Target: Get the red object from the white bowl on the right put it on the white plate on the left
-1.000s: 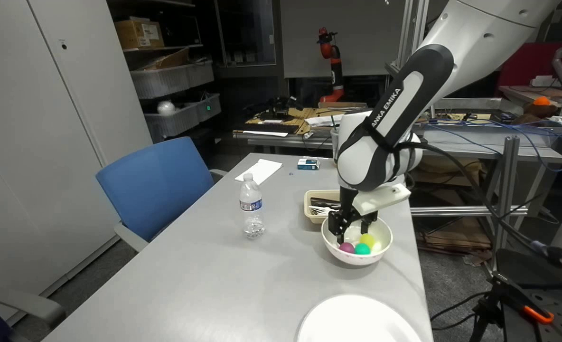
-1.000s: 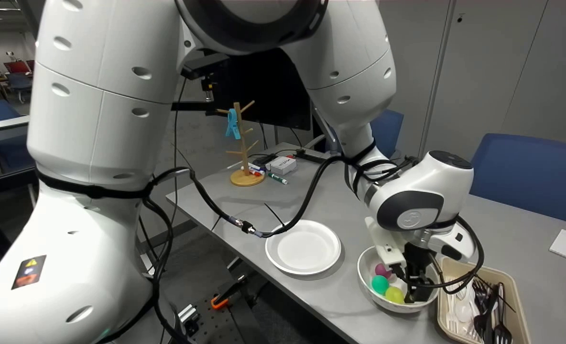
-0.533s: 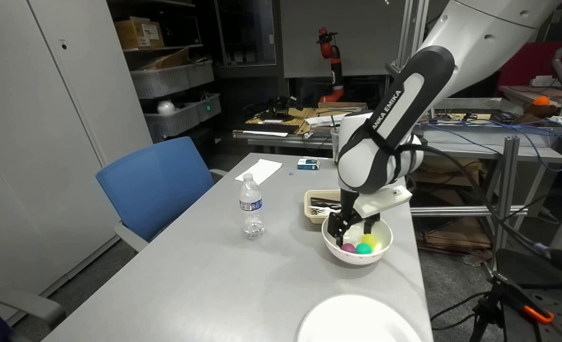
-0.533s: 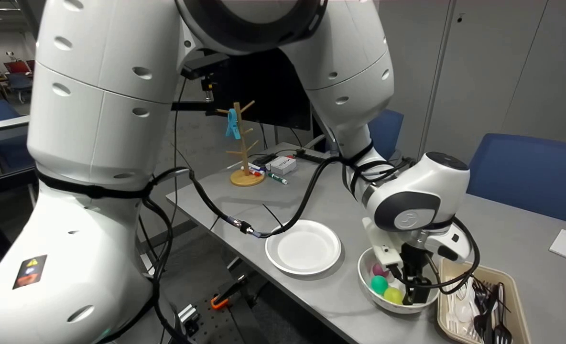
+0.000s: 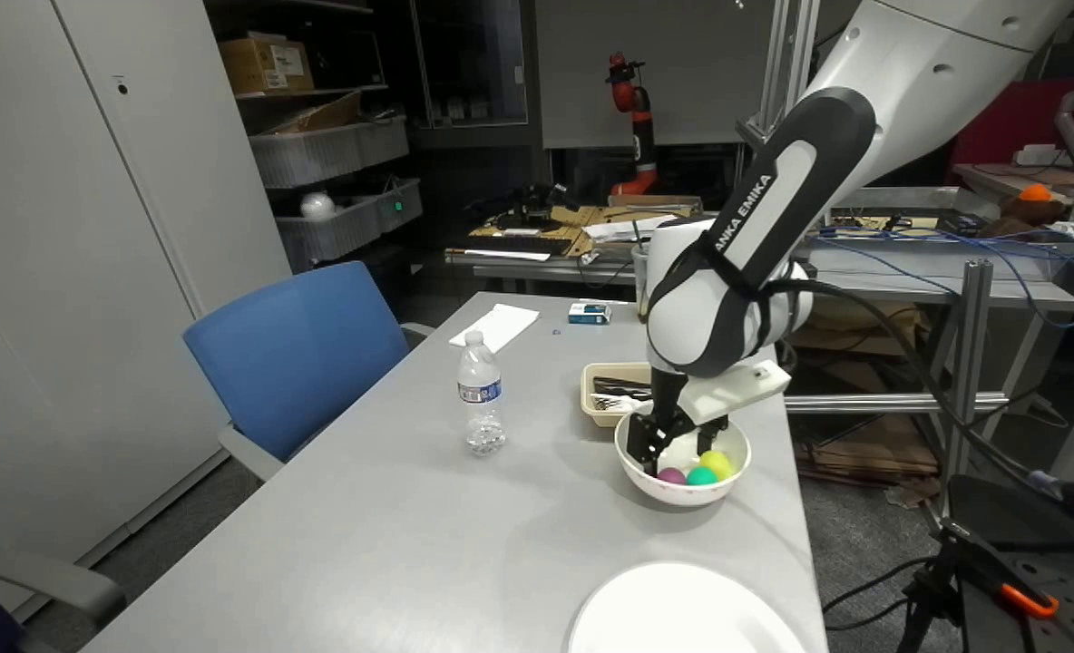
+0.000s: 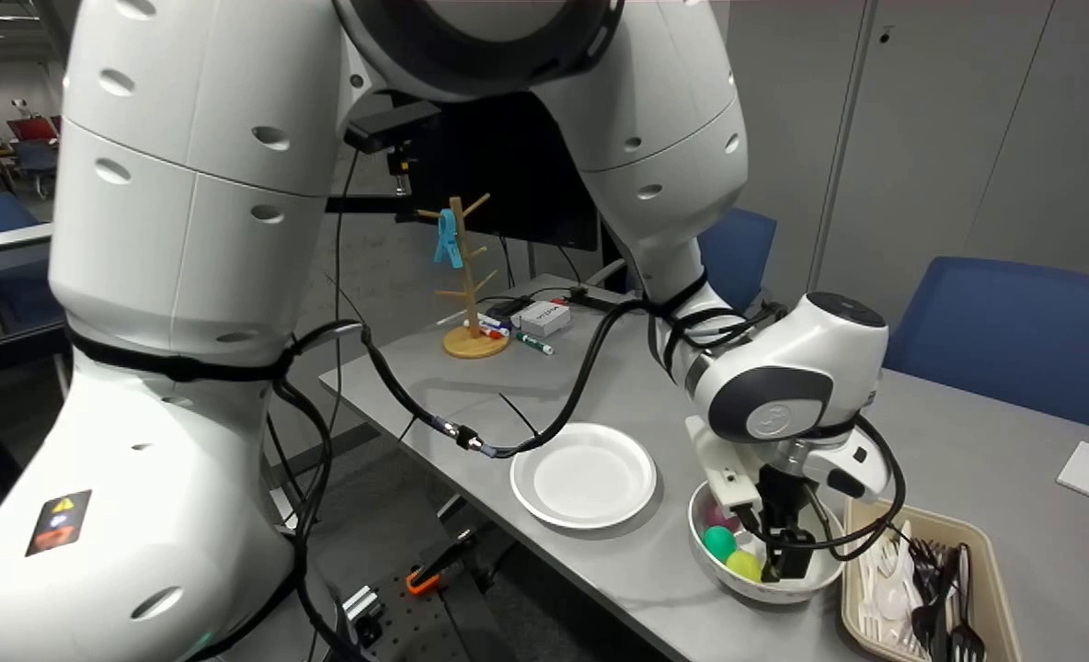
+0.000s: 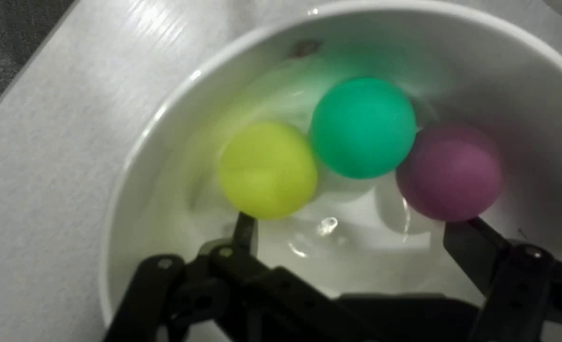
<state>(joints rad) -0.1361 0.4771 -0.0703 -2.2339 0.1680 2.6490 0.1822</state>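
The red object is a pinkish-purple ball [image 7: 449,172] in the white bowl [image 7: 134,161], at the right beside a green ball [image 7: 364,128]. It also shows in both exterior views [image 5: 672,476] [image 6: 721,518], partly hidden by the arm in one. The bowl stands on the table in both exterior views [image 5: 682,495] [image 6: 774,593]. My gripper [image 7: 351,228] is open and empty, lowered inside the bowl. Its right fingertip appears just at the red ball's edge and its left one at the yellow ball's edge; contact cannot be told. The white plate [image 6: 583,476] lies bare beside the bowl.
A yellow ball [image 7: 268,169] is also in the bowl. A beige cutlery tray [image 6: 995,588] stands close beside the bowl. A water bottle [image 5: 481,399] stands on the table. A wooden stand [image 6: 474,342] and markers are past the plate. The table edge [image 5: 805,535] runs close by.
My gripper has shifted slightly inside the bowl, toward the plate side, staying open. The balls have rolled slightly along the bowl; the red one is now more covered by the arm in an exterior view.
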